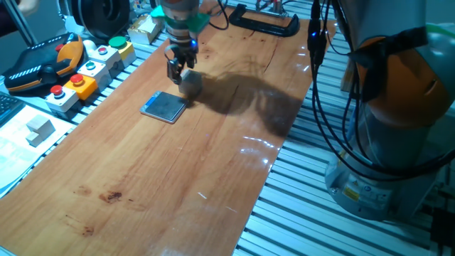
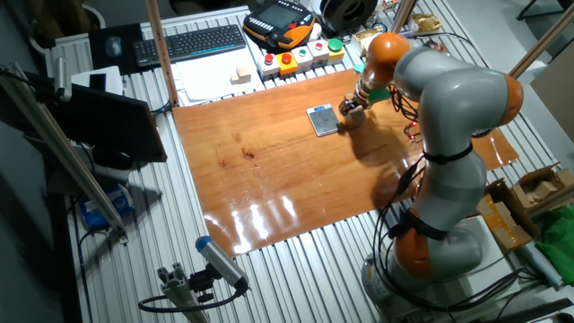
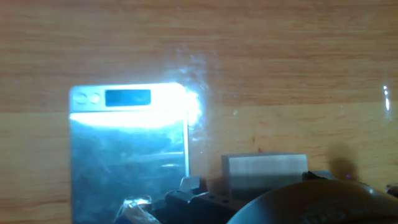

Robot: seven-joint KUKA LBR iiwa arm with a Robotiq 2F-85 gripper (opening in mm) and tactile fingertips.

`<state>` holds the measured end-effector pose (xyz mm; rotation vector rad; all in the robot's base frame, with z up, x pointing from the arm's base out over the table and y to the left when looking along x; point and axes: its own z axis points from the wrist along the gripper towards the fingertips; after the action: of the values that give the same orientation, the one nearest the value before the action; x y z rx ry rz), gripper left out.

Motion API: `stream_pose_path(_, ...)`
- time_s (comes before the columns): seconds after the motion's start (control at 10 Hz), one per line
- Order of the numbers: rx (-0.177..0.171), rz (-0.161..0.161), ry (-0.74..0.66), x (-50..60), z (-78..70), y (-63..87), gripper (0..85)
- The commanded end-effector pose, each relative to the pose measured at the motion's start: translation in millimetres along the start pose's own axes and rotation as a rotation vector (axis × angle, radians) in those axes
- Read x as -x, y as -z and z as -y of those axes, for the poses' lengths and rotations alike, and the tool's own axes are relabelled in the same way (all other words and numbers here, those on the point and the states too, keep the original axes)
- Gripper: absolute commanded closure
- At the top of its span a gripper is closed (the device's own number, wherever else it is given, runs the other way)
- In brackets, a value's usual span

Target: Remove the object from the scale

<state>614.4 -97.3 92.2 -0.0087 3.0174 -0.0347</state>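
One cube (image 3: 265, 174) is seen beside one scale (image 1: 164, 107) on the tabletop (image 1: 185, 178). The cube is not gripped by the hand (image 1: 182, 73).

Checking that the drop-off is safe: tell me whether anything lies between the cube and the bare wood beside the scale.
Nothing visible does. The cube is already off the scale, at the gripper, on the wooden table. The hand view shows only open wood around it, with the scale apart to one side.
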Motion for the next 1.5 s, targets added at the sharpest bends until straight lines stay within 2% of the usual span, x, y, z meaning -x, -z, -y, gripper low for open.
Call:
stream_pose_path(0.0,-0.003,-0.012,-0.005,3.1,-8.7,13.3,0.0)
stream_pose_path(0.2,-0.008,-0.019,-0.031,5.4,-28.1,36.4,5.7)
stream_pose_path(0.3,0.012,-0.026,-0.059,3.8,-39.4,50.2,14.7)
stream_pose_path(0.4,0.008,-0.032,-0.062,2.7,-51.3,61.0,27.7)
stream_pose_path(0.5,0.002,-0.038,-0.064,0.5,-62.7,70.0,37.0)
stream_pose_path(0.6,0.009,-0.046,-0.066,-2.3,-71.9,78.0,48.3)
stream_pose_path(0.8,0.02,-0.058,-0.055,-6.6,-86.6,86.6,67.3)
stream_pose_path(0.9,0.022,-0.066,-0.044,-9.1,-90.2,89.7,78.0)
stream_pose_path(1.0,0.025,-0.075,-0.035,-11.5,-91.9,92.5,84.3)
stream_pose_path(1.1,0.033,-0.098,-0.017,-14.9,-93.9,95.6,84.3)
stream_pose_path(1.3,0.01,-0.12,0.012,-21.0,-102.5,100.4,84.3)
stream_pose_path(1.4,0.009,-0.128,0.034,-23.5,-102.2,102.2,84.3)
